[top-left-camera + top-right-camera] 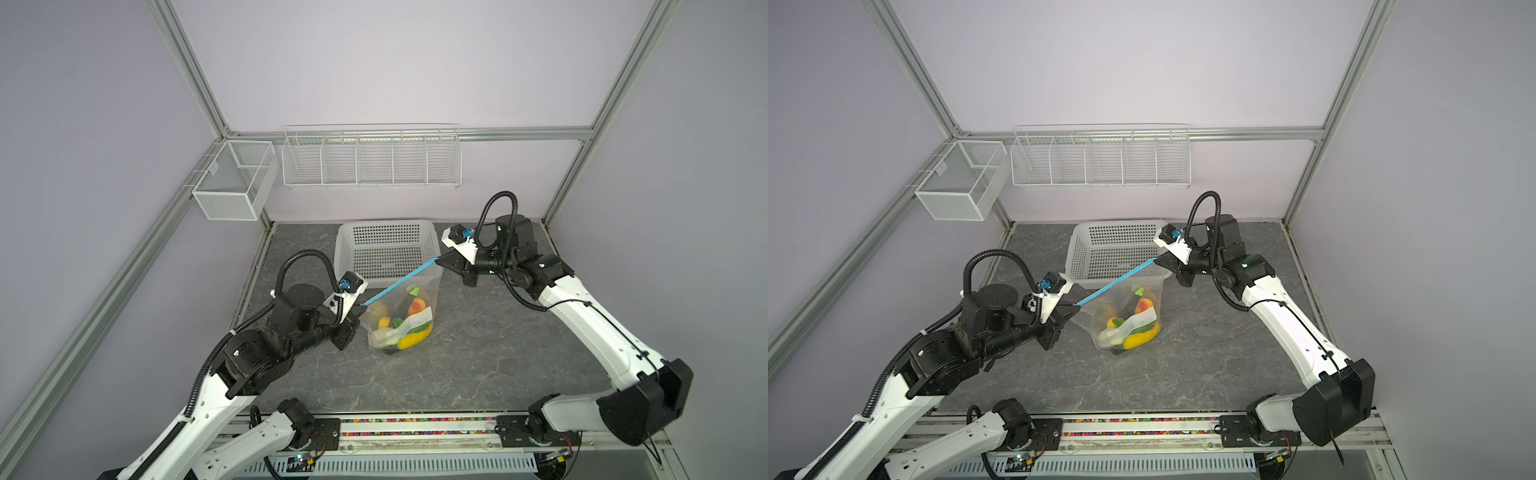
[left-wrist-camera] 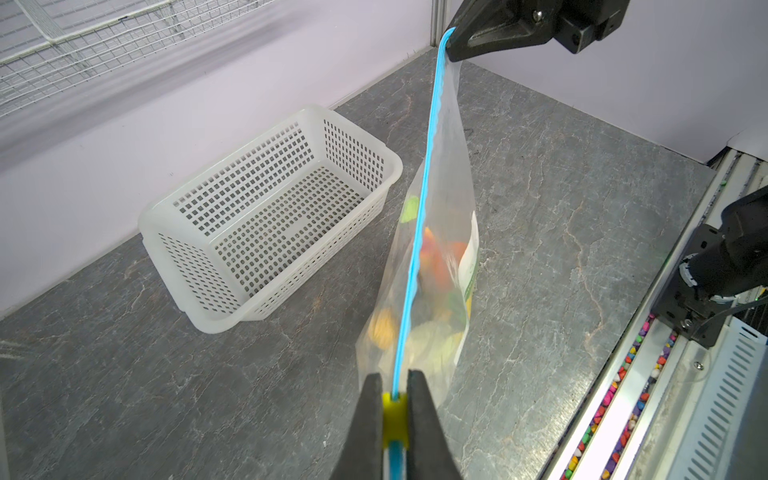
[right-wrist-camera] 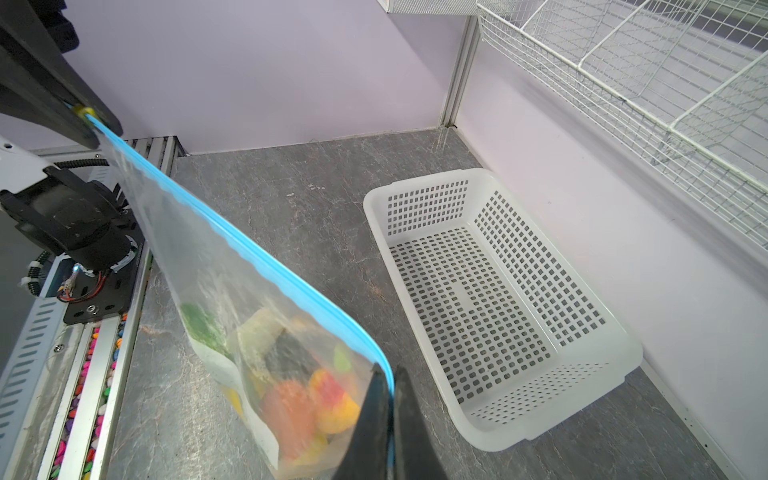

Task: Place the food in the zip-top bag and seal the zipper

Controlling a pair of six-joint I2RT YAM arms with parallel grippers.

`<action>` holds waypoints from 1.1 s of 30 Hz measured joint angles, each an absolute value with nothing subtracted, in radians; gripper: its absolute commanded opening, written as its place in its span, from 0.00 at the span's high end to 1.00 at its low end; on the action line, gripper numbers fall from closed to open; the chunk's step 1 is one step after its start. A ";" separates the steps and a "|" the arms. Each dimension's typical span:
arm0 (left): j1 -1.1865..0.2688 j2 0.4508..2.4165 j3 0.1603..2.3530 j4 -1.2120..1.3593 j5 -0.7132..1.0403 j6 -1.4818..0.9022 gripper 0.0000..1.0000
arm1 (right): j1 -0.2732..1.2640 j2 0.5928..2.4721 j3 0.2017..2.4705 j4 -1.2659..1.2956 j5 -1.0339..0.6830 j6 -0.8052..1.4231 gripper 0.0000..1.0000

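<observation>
Now, in a top view you have one bag (image 1: 417, 291) stretched between your two grippers, just on the near side of the one white basket (image 1: 386, 249). Your left gripper (image 1: 360, 306) is clamped on the end of the zipper (image 1: 401, 281) that lies farther from the basket. Your right gripper (image 1: 439, 260) is clamped on the end at the basket's near right corner. The zipper runs taut between them as one blue line, higher at the basket end. The food (image 1: 409, 328) is bunched in the bottom of the bag. Yellow, orange and green pieces show, but you cannot count them through the plastic.

Next, in the left wrist view, your left gripper's (image 2: 394, 409) jaws squeeze one yellow slider (image 2: 394, 417) at that end of the zipper. The blue line leads away to the right gripper (image 2: 454, 39), pinched shut on the far corner, and the basket stands beside the bag.

Last, in the right wrist view, your right gripper (image 3: 390, 399) is closed on the blue strip at the bag's corner, with the food just below and the basket alongside. At the far end the slider (image 3: 86, 111) shows yellow in the left gripper.
</observation>
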State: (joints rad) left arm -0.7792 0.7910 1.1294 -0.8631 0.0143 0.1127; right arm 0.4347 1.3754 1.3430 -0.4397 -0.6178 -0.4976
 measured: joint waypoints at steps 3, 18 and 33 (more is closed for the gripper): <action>-0.779 0.788 1.127 -0.870 0.014 0.110 0.92 | 0.435 1.381 1.343 -0.440 -0.617 -0.496 0.94; -0.779 0.783 1.105 -0.796 0.078 0.022 0.00 | 0.430 1.400 1.356 -0.439 -0.621 -0.485 0.94; -0.779 0.940 1.136 -0.690 0.159 -0.051 0.62 | 0.436 1.395 1.356 -0.432 -0.621 -0.478 0.94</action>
